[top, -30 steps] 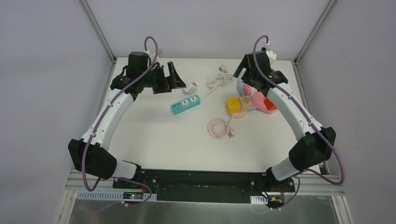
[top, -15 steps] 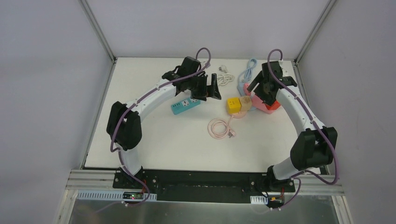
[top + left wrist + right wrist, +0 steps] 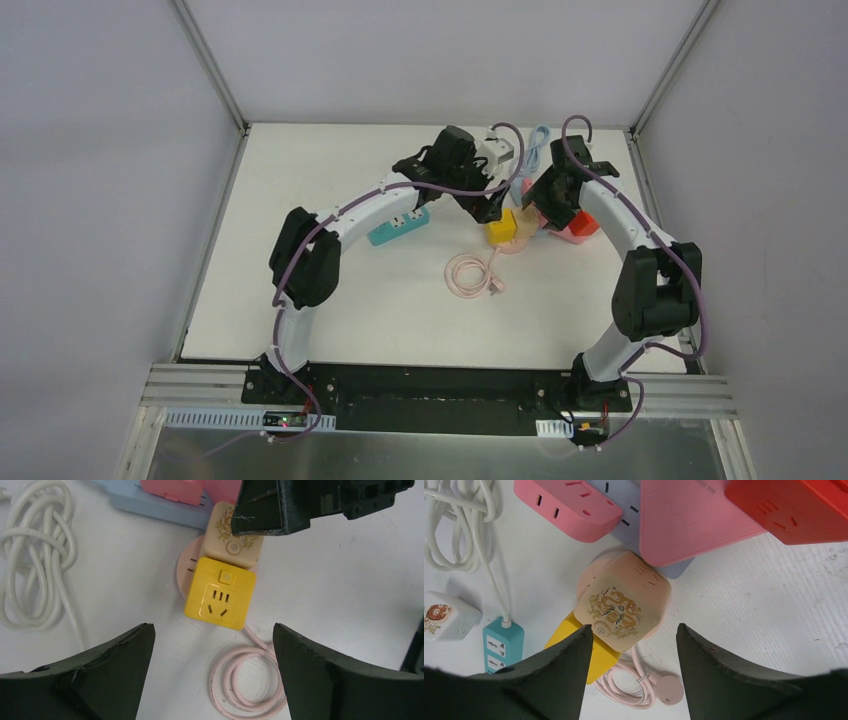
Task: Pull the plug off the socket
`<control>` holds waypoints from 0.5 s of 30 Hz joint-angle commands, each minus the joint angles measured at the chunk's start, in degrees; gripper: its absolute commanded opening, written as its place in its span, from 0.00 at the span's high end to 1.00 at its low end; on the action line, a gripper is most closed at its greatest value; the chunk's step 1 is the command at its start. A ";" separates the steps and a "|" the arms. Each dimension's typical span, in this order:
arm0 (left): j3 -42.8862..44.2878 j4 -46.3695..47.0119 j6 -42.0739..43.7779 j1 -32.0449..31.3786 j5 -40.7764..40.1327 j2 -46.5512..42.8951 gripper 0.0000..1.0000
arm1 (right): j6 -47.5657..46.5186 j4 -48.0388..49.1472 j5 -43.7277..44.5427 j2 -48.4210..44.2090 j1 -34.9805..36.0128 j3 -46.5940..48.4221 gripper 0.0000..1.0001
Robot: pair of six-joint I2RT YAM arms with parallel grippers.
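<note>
A yellow cube plug [image 3: 220, 594] and a beige patterned cube plug [image 3: 621, 602] sit side by side on a round pink socket base [image 3: 189, 565] with a coiled pink cord [image 3: 250, 680]. In the top view the yellow cube [image 3: 500, 226] and the beige cube [image 3: 525, 222] lie right of centre. My left gripper [image 3: 210, 630] is open and hovers above the yellow cube, jaws wide on either side. My right gripper [image 3: 634, 626] is open and hovers just above the beige cube. Neither touches anything. The right gripper's fingers [image 3: 280, 505] show at the top of the left wrist view.
A teal power strip [image 3: 397, 225] lies left of the cubes. Pink adapters [image 3: 694, 520] and a red one [image 3: 794, 505] sit on a pale blue strip [image 3: 150, 505] behind. A white coiled cord [image 3: 35, 555] and a small white cube [image 3: 446, 617] lie at the far side.
My left arm has swung from the far left across to the right, over the yellow cube. My right gripper has come down over the beige cube.
</note>
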 commanded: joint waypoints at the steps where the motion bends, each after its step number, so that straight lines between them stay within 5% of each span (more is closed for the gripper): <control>1: 6.30 2.98 8.44 -1.19 -1.08 4.25 0.10 | 2.62 1.01 -1.07 1.17 -0.54 1.27 0.39; 15: 7.31 2.60 8.62 -4.22 1.63 10.42 0.11 | -0.48 0.31 -2.03 1.74 -0.92 -0.87 0.50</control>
